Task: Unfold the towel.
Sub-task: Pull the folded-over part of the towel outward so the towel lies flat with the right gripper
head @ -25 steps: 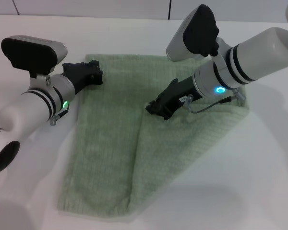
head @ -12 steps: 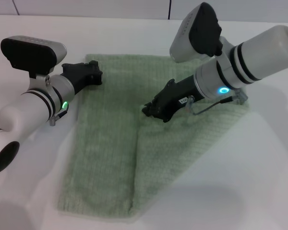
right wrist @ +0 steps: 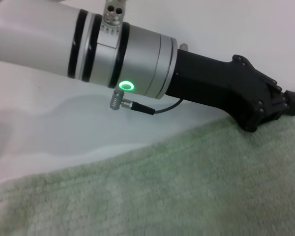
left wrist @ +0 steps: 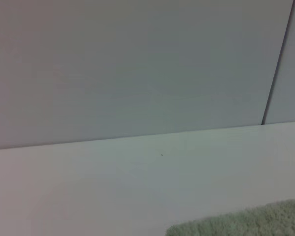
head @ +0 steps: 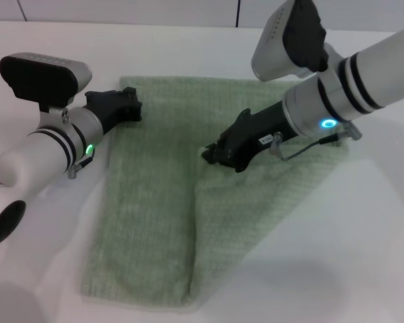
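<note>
The pale sage-green towel (head: 155,202) lies on the white table, its right part folded over as a slanted flap. My right gripper (head: 209,153) sits at the flap's upper corner near the towel's middle, shut on the cloth. My left gripper (head: 136,108) rests on the towel's left edge just below its far left corner, fingers together on the cloth. The right wrist view shows the left gripper (right wrist: 291,102) touching the towel's edge (right wrist: 162,196). The left wrist view shows only a towel corner (left wrist: 246,223), the table and the wall.
The white table (head: 337,256) surrounds the towel on all sides. A grey wall (left wrist: 137,64) with a dark seam stands behind the table's far edge.
My right arm has shifted right and slightly up with the flap's corner, and the fold line has moved a little to the right. My left arm has barely moved.
</note>
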Motion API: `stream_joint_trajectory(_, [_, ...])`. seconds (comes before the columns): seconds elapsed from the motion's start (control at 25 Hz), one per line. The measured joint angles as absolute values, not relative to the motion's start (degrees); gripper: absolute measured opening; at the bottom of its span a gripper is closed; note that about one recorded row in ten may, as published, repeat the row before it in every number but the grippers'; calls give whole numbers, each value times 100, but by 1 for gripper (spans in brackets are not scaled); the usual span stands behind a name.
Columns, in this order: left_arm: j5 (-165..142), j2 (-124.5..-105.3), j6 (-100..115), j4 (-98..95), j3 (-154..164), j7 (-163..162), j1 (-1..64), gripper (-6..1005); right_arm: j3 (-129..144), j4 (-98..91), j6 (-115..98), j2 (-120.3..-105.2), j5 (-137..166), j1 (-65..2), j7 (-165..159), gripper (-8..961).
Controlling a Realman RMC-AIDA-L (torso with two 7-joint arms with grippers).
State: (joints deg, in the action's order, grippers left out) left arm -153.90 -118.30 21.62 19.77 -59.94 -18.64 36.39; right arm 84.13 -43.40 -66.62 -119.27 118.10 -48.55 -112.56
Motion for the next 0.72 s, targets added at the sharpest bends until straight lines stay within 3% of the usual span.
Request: stream_joint_trajectory(0.72, [-15390, -11830, 2162, 1995, -5994, -1810, 3629, -2, 8453, -6216, -7758, -11927, 12371, -4068, -12302, 13])
